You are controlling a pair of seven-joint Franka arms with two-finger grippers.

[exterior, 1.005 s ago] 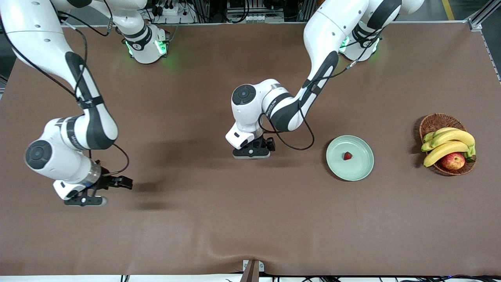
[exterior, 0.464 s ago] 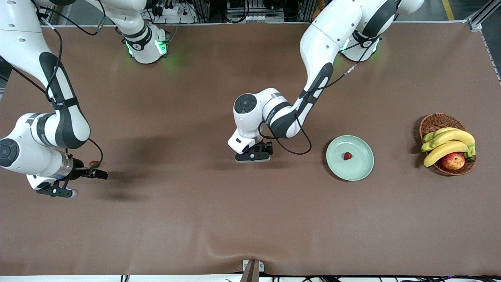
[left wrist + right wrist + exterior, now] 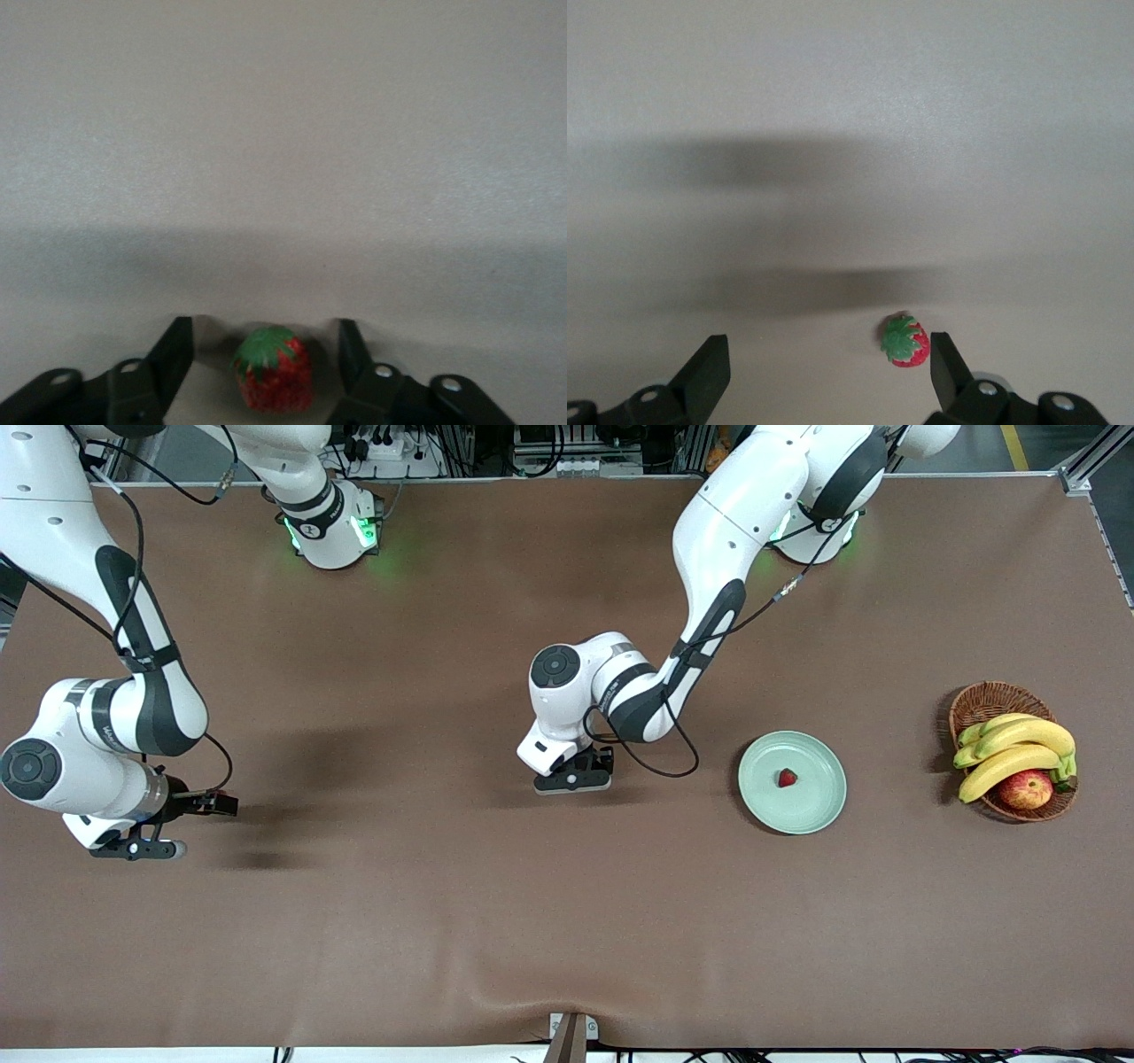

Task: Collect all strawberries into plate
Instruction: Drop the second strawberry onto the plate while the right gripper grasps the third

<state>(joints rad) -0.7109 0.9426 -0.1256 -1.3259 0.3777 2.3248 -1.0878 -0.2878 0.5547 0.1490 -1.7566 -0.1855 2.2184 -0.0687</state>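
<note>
Centrally, left pincer [image 3: 264, 325] straddles 1 strawberry [image 3: 275, 374], jaws apart; right pincer [image 3: 828, 342], at its table end, gapes beside another strawberry [image 3: 905, 341]

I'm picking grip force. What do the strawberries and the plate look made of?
Strawberries: probably moulded plastic or foam; matte, uniform red, flat stiff green tops. Plate: looks like glazed ceramic or melamine; smooth, even mint colour, soft sheen on the rim.

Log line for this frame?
left gripper: open, straddling centre berry | right gripper: open, over right-end berry | plate: holds third berry
</note>
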